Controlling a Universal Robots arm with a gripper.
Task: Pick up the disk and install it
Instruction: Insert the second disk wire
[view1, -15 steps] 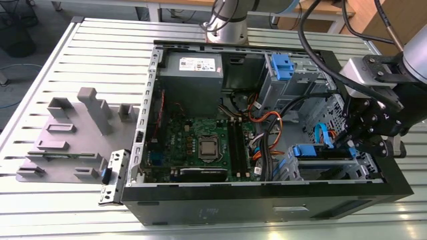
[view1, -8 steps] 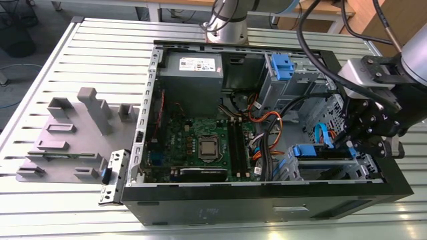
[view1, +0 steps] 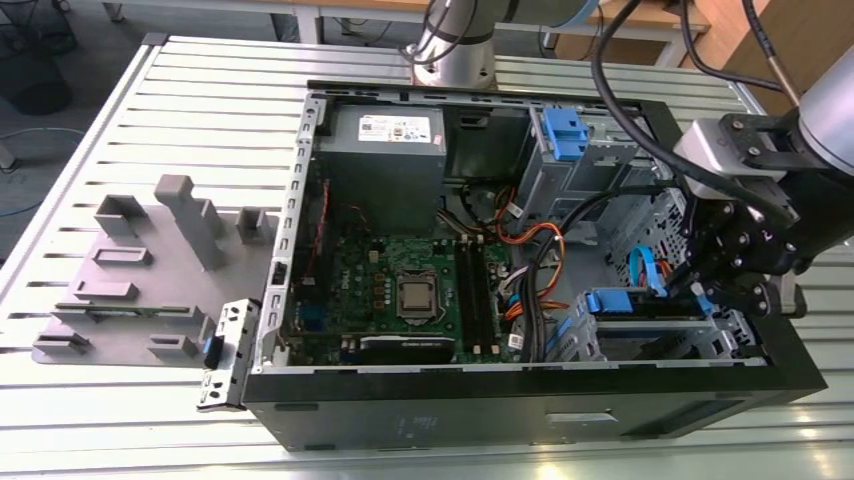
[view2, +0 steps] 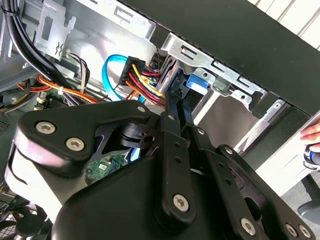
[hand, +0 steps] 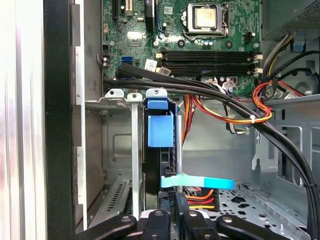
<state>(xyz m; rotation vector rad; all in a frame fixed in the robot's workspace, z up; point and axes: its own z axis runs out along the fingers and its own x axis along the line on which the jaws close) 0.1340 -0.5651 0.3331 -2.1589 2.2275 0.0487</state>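
The computer case (view1: 534, 400) lies open on the table (view1: 160, 130), a parts tray (view1: 120, 290) beside it toward the exterior view's left edge.

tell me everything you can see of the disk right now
The disk stands on edge in a drive bay at a corner of the open computer case. Mostly its blue plastic carrier shows, with a blue tab on top; the metal body is largely hidden. Grey metal bay walls flank it. The gripper is right at its end, beside the coloured power wires; contact can't be confirmed.
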